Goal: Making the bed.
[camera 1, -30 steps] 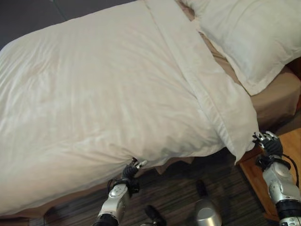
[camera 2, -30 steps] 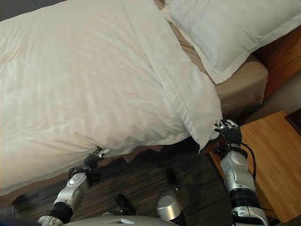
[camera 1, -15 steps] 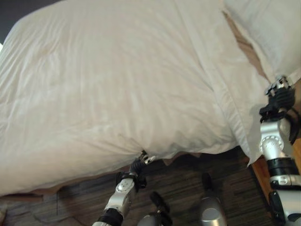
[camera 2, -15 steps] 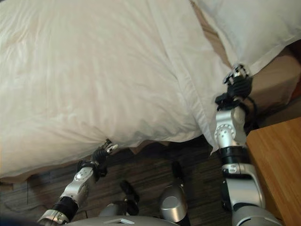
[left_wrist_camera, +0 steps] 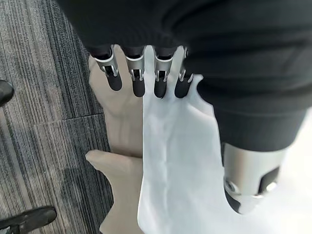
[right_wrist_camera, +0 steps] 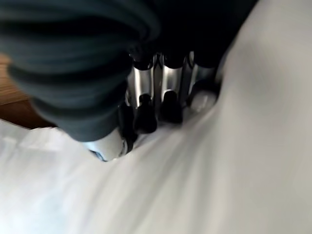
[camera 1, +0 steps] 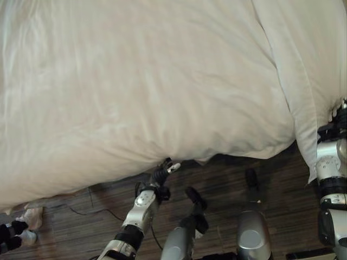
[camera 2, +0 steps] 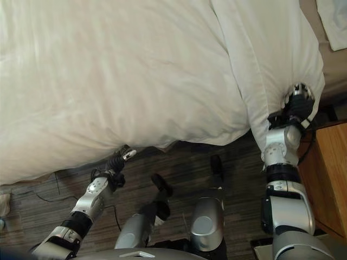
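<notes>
Striped dark floor (camera 2: pixel 179 179) along the bottom, left hand (camera 1: pixel 161 174) open by the puffy white duvet (camera 1: pixel 141 81) hem at lower centre, right hand (camera 2: pixel 297 103) curled into its soft folded edge at right, tan sheet (left_wrist_camera: pixel 122 117) beneath

Under me the floor (camera 1: pixel 222 179) is dark, with fine lengthwise stripes, carpet or plank, I cannot tell which; in my left wrist view a seam crosses it. A wooden bedside table (camera 2: pixel 331 179) stands at my right, warm orange-brown, just beside the bed's side; past it a strip of tan mattress (camera 2: pixel 333 70) shows. A person's pale shoe (camera 1: pixel 32 218) rests on the floor at my far left, near a thin dark wire (camera 1: pixel 97 210).
</notes>
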Motion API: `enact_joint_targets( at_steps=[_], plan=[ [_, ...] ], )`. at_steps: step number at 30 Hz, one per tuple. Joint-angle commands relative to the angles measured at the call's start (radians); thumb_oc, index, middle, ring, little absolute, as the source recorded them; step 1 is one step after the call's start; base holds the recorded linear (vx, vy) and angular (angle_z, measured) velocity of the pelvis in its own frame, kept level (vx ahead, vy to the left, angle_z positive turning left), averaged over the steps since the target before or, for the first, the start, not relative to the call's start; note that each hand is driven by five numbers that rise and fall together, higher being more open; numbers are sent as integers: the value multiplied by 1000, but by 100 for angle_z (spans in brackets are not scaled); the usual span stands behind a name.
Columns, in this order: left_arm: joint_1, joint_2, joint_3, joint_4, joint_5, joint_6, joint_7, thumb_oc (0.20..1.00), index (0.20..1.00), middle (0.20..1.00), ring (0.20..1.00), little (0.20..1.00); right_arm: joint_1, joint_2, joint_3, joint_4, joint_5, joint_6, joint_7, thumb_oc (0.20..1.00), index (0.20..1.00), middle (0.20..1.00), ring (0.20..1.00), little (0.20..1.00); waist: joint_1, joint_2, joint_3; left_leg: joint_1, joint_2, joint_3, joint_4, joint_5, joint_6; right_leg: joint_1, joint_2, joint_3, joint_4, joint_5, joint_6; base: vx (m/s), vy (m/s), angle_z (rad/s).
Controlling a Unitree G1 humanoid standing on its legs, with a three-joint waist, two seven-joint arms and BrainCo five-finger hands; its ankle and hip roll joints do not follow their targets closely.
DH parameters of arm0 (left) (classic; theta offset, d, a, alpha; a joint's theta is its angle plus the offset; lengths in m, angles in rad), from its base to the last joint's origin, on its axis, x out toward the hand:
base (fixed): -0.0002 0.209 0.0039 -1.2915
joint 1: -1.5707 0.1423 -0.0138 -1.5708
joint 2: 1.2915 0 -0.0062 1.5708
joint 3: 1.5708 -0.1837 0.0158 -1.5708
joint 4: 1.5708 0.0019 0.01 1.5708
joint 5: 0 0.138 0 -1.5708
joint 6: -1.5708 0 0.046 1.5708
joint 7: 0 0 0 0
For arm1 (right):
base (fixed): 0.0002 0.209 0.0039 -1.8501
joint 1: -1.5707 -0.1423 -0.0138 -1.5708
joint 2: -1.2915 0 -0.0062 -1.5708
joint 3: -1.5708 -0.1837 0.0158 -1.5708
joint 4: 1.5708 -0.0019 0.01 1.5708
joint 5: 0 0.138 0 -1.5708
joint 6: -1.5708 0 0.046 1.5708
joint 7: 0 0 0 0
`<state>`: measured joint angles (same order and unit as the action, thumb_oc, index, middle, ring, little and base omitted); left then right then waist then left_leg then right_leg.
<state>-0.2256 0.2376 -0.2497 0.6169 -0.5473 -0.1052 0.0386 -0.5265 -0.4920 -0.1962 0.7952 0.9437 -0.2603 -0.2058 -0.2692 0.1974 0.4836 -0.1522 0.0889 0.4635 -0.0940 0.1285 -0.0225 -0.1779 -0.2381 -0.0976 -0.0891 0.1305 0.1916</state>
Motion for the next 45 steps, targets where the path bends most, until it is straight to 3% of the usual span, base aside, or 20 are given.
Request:
enact_joint_targets(
  at_steps=[1,4,5,7,10,11,12,13,16,18,24,28,32,35,38,45],
  plan=[
    [-56,6,69,58,-42,-28,15,1000,1000,1000,1000,1000,147,132,1,121,15,81,20,200,200,200,200,200,-4,-70,-24,120,40,-7,53,-134,-103,-120,20,-20,46,-31,-34,8,24,15],
    [-44,-10,77,75,-44,-17,4,1000,1000,1000,1000,1000,247,138,-24,153,-22,110,34,200,200,200,200,200,-21,-99,-43,144,39,-1,56,-148,-99,-100,18,-26,48,-33,-34,18,24,2],
    [-23,-11,84,75,-52,-9,-5,1000,1000,1000,1000,1000,304,124,-18,155,-95,128,36,200,200,200,200,200,-30,-119,-61,163,37,4,57,-158,-94,-82,15,-32,48,-31,-31,37,32,-3],
    [-13,-12,87,71,-53,-5,-9,1000,1000,1000,1000,1000,332,117,5,138,-153,145,42,200,200,200,200,200,-34,-131,-70,174,35,9,57,-162,-91,-72,15,-33,46,-29,-30,16,45,-2],
    [10,-29,63,77,-4,15,-26,1000,1000,1000,1000,1000,440,102,106,-42,-352,174,73,200,200,200,200,200,-49,-176,-101,207,39,21,52,-169,-87,-50,14,-35,46,-20,-28,15,31,-9],
    [22,-38,55,83,20,22,-30,1000,1000,1000,1000,1000,472,96,135,-103,-423,175,80,263,263,263,263,263,-53,-191,-111,218,39,24,50,-172,-84,-42,15,-35,46,-18,-27,20,12,-13],
    [43,-46,46,85,39,25,-36,1000,1000,1000,1000,1000,507,82,171,-179,-510,178,86,388,388,388,388,388,-55,-209,-123,229,41,25,48,-174,-82,-34,16,-37,47,-17,-26,16,0,-16],
    [54,-58,36,87,56,30,-43,1000,1000,1000,1000,1000,529,73,209,-232,-589,181,95,1000,1000,1000,1000,1000,-56,-225,-134,238,42,24,46,-177,-79,-26,18,-39,49,-17,-26,-9,-2,-18],
    [102,-60,-5,48,90,32,-70,1000,1000,1000,1000,1000,586,42,332,-411,-805,185,141,1000,1000,1000,1000,1000,-50,-273,-182,276,50,22,38,-185,-70,7,27,-42,50,-14,-20,-12,7,-6],
    [140,-35,-28,-13,117,28,-88,1000,1000,1000,1000,1000,596,48,379,-461,-847,175,160,1000,1000,1000,1000,1000,-40,-286,-205,294,52,19,36,-192,-65,22,31,-47,55,-11,-16,-10,47,2],
    [209,33,-69,-134,206,25,-99,1000,1000,1000,1000,1000,611,94,486,-515,-905,157,178,1000,1000,1000,1000,1000,-25,-342,-254,332,56,4,16,-196,-58,56,36,-55,77,4,8,-21,46,6],
    [259,71,-81,-223,205,24,-123,1000,1000,1000,1000,1000,635,119,486,-557,-879,144,185,1000,1000,1000,1000,1000,-26,-365,-264,340,54,-10,8,-200,-52,53,38,-46,129,21,28,-14,29,11],
    [255,110,-64,-288,260,7,-92,1000,1000,1000,1000,1000,637,168,501,-553,-846,130,179,1000,1000,1000,1000,1000,-27,-366,-254,333,62,-26,7,-192,-37,35,70,11,240,-1,51,-83,62,4],
    [251,136,-46,-340,283,-5,-67,1000,1000,1000,1000,1000,640,173,501,-557,-841,123,170,1000,1000,1000,1000,1000,-16,-356,-255,314,64,-40,7,-179,-25,46,90,47,290,-34,38,-105,45,4],
    [263,169,3,-415,313,-23,-38,1000,1000,1000,1000,1000,661,185,442,-595,-782,104,153,1000,1000,1000,1000,1000,2,-353,-283,297,39,-54,11,-182,-15,135,81,71,235,-73,17,-42,29,12],
    [284,177,67,-463,388,-42,21,1000,1000,1000,1000,1000,674,213,372,-652,-682,80,137,1000,1000,1000,1000,1000,17,-344,-326,308,53,-12,9,-173,-31,172,66,52,134,-58,9,53,-24,-11]
  ],
)
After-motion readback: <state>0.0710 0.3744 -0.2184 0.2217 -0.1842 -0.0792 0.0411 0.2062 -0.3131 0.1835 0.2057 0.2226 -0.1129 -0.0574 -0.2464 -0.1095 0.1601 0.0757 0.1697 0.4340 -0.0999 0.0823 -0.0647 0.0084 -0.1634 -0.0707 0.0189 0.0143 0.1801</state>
